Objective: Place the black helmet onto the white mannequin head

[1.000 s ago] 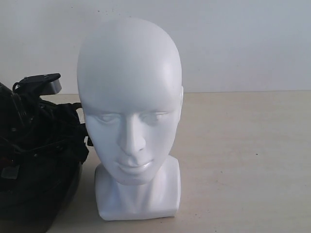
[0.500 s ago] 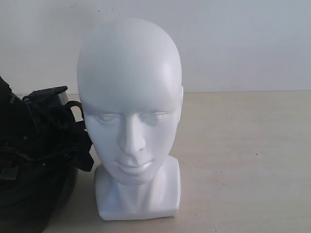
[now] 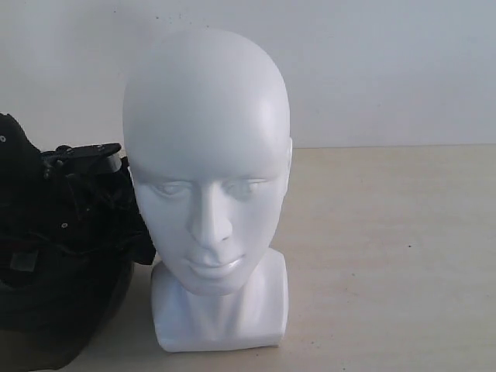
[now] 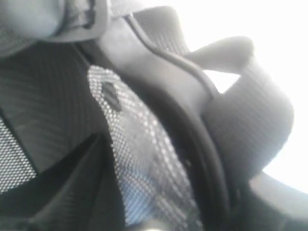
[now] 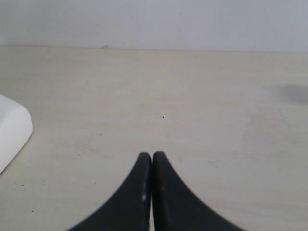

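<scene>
The white mannequin head [image 3: 206, 186] stands upright on its blocky base, facing the camera in the exterior view. The black helmet [image 3: 54, 318] lies beside it at the lower left, opening upward. My left arm [image 3: 74, 167] reaches down into the helmet, and its fingertips are hidden there. The left wrist view is filled by the helmet's dark padded lining [image 4: 53, 106], grey mesh [image 4: 139, 159] and a wide black strap [image 4: 250, 115]; no fingers show. My right gripper [image 5: 152, 156] is shut and empty, low over the bare table, and is absent from the exterior view.
The pale table [image 3: 387, 256] runs to the right of the head up to a white wall [image 3: 387, 70]. A corner of the head's white base [image 5: 12, 130] shows at the edge of the right wrist view.
My left arm has sunk lower and shifted right, closer to the mannequin head, deeper into the helmet. The head and my right gripper have not moved.
</scene>
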You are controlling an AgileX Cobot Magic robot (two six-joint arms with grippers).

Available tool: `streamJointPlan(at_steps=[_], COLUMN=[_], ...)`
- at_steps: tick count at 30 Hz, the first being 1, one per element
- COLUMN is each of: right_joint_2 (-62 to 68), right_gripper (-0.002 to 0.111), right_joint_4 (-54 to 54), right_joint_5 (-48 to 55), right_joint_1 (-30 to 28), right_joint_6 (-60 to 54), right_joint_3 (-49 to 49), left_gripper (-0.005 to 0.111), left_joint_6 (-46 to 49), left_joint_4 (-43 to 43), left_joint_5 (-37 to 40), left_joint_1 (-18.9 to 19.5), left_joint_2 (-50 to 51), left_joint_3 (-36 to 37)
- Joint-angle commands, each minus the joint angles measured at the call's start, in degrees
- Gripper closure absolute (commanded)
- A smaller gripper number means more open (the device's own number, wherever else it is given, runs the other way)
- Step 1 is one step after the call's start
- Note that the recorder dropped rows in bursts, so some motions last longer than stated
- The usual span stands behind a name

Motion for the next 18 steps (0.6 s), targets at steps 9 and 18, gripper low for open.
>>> streamJointPlan(at_steps=[9,18], right_joint_2=[-0.4,-0.4], right_gripper=[0.108,0.108], right_joint_4=[-0.1,-0.1], right_joint_5=[-0.4,-0.4], right_joint_1=[-0.2,-0.2], right_joint_6=[-0.2,-0.2], right_joint_3=[-0.1,-0.1], left_gripper=[0.102,0.102], left_joint_6=[-16.9,-16.9], left_joint_4=[21.0,21.7], left_joint_5=[4.9,8.2], left_joint_1=[-0.1,-0.1], left_joint_2=[-11.0,-19.6], left_joint_3=[0.4,0.4])
